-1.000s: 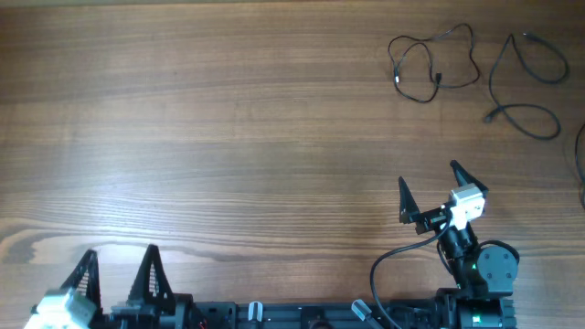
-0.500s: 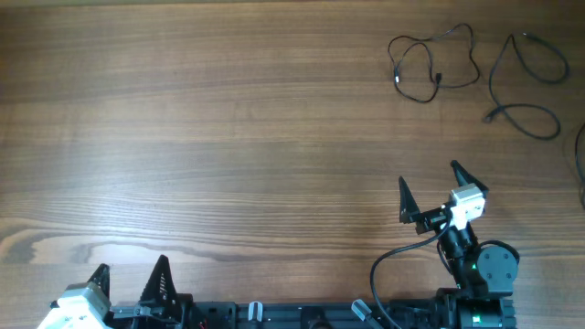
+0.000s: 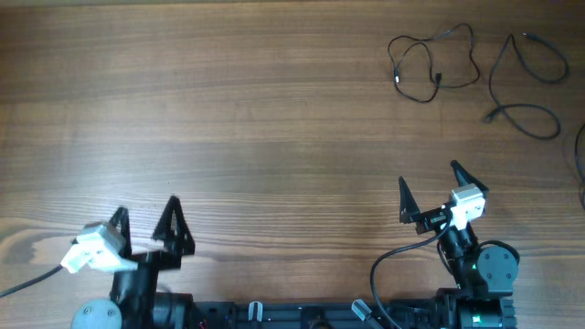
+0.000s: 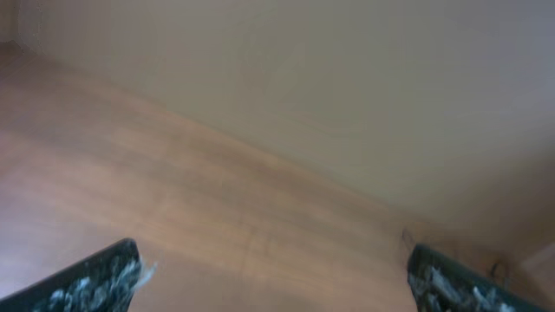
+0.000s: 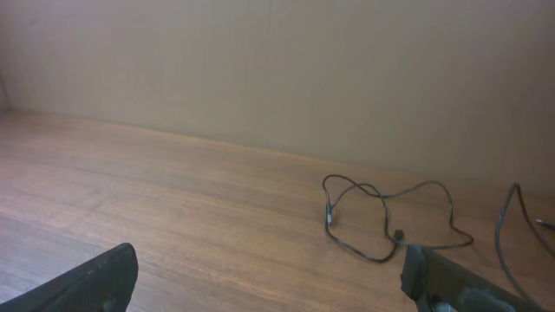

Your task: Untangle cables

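**1. L gripper**
- State: jaws spread wide, nothing btwn them.
- Pos.: near-L part of the table, tips pointing away from the arm base.
- L wrist cam is blurred. Its fingers show at the two bottom corners, w/ only bare wood btwn them and a plain wall beyond.

**2. R gripper**
- State: jaws spread wide, nothing btwn them.
- Pos.: near-R part of the table, tips pointing toward the far side.
- R wrist cam: fingers sit at the bottom corners, wide apart and touching no cable.

**3. Cable A**
- Thin, black, lying flat in loose loops at the far-R corner of the table.
- Small plugs show at the ends, near the L side of the loops.
- Well apart from both grippers.
- Also seen in the R wrist cam, ahead of the fingers and R of centre.

**4. Cable B**
- Thin, black, loosely looped, lying just R of cable A.
- Ovhd view shows a gap btwn the two, no crossing.
- One plug lies at the far end and one at the near-L end.
- R wrist cam shows only part of it, at the R frame edge.

**5. Cord**
- Thin black arc at the R frame edge, nearer the base than cable B.
- Mostly cut off, so its type cannot be told.
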